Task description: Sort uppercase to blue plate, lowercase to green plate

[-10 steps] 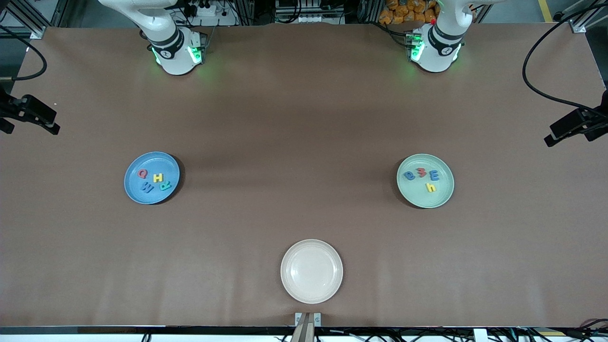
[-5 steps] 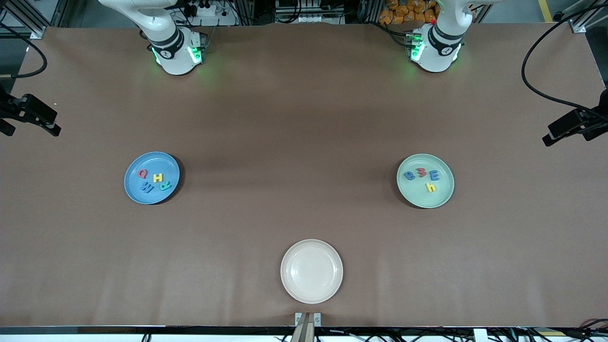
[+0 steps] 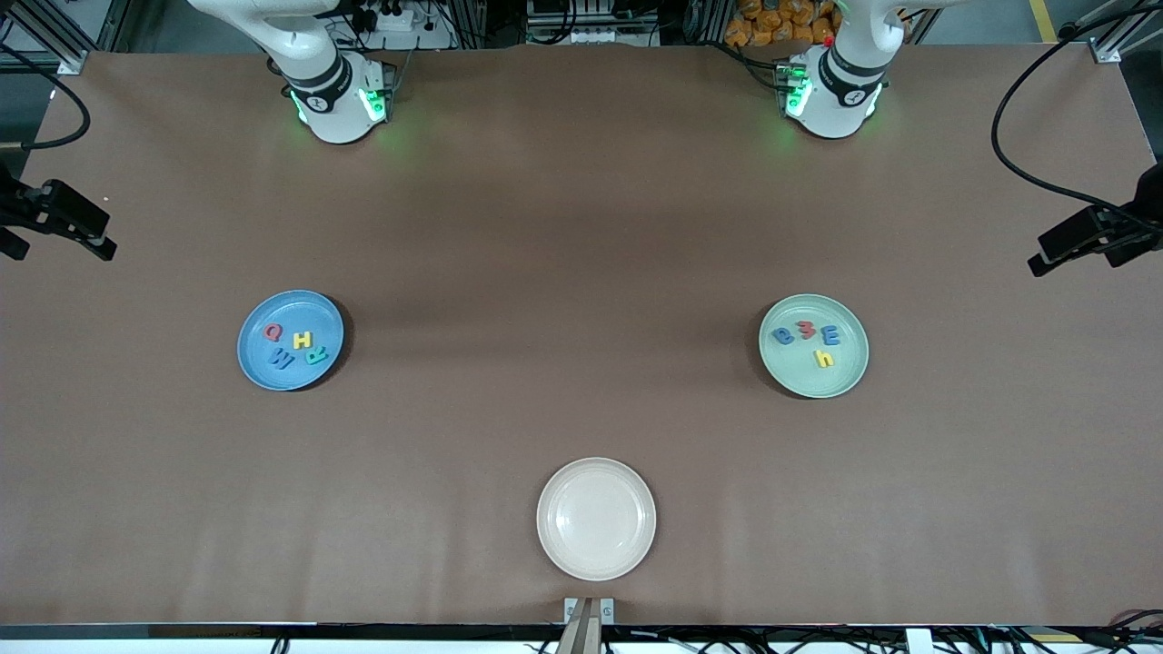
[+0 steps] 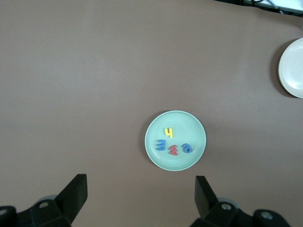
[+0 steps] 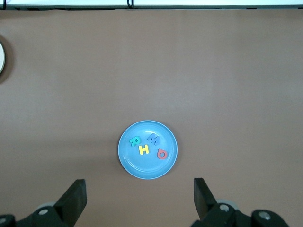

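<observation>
The blue plate (image 3: 318,318) lies toward the right arm's end of the table. It holds the uppercase letters: red Q (image 3: 271,332), yellow H (image 3: 303,340), blue M (image 3: 282,361) and teal R (image 3: 316,356). The green plate (image 3: 800,374) lies toward the left arm's end. In it are the lowercase letters: blue a (image 3: 783,336), red w (image 3: 805,329), a blue E shape (image 3: 830,335) and yellow h (image 3: 824,359). My left gripper (image 4: 139,183) hangs open and empty high above the table beside the green plate (image 4: 189,127). My right gripper (image 5: 138,184) hangs open and empty high beside the blue plate (image 5: 142,166).
An empty cream-white plate (image 3: 596,518) sits near the table's front edge, midway between the two arms. Both arm bases (image 3: 341,100) (image 3: 831,95) stand at the table's back edge. Black fixtures with cables (image 3: 54,218) (image 3: 1086,241) hang at both ends of the table.
No plate or letter has moved. The black fixture and its cable at the left arm's end of the table have drifted slightly inward.
</observation>
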Tool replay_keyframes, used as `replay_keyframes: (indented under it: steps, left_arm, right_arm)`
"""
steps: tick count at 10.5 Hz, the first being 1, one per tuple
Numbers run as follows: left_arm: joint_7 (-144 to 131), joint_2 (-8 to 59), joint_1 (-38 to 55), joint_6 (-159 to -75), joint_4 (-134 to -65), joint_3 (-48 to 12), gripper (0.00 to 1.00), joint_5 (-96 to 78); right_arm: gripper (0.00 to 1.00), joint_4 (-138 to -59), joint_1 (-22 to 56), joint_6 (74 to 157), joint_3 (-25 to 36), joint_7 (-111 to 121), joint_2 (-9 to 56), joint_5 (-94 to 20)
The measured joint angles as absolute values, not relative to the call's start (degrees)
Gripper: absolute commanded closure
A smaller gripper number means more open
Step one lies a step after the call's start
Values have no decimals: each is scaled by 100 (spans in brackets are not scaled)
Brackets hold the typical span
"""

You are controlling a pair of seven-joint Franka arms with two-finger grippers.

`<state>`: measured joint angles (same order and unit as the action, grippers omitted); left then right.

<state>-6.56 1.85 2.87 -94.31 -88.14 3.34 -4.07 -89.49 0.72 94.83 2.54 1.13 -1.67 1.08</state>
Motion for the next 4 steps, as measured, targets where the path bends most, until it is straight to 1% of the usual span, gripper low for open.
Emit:
replay_keyframes:
  steps: [4]
  left_arm:
    - [-656, 183, 274, -9408, -8782, 287, 0, -407]
  right_arm:
    - [0, -8949, 72, 9483, 254, 112, -166, 108]
